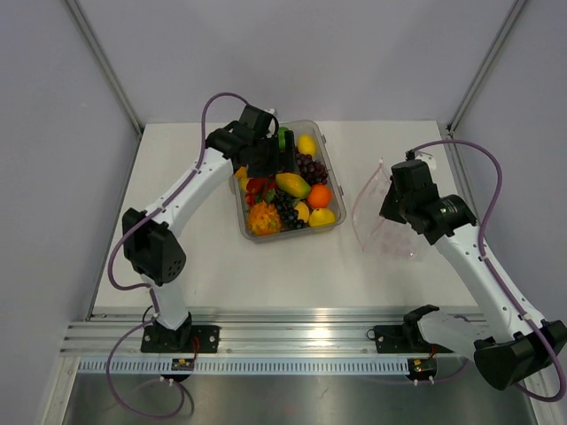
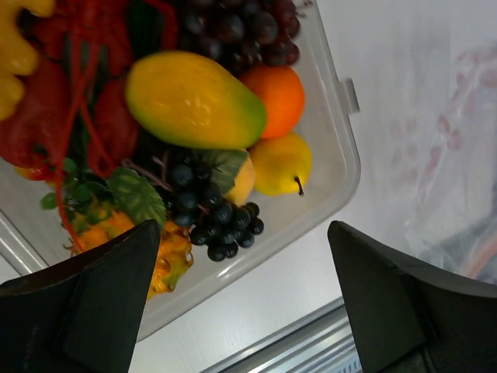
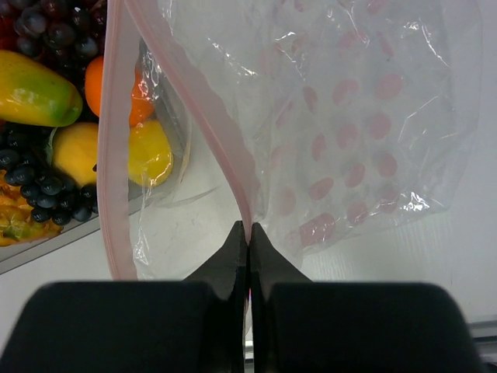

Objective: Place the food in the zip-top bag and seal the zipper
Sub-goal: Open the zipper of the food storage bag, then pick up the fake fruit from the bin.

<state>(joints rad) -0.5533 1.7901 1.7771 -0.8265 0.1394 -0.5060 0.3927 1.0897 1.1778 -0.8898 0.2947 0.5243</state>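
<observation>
Toy food fills a clear tray (image 1: 251,233): a mango (image 1: 292,184), grapes (image 1: 310,166), an orange (image 1: 319,196) and lemons (image 1: 322,217). In the left wrist view the mango (image 2: 194,99), orange (image 2: 273,97) and a dark grape bunch (image 2: 221,221) lie below my open, empty left gripper (image 2: 245,299), which hovers over the tray's far side (image 1: 276,159). My right gripper (image 3: 248,233) is shut on the pink zipper (image 3: 225,136) of the clear zip-top bag (image 3: 365,116). The bag (image 1: 376,217) is held open right of the tray, with nothing inside.
The tray's rim and corner latch (image 2: 349,97) show in the left wrist view. A metal rail (image 1: 292,341) runs along the table's near edge. Grey walls stand left and right.
</observation>
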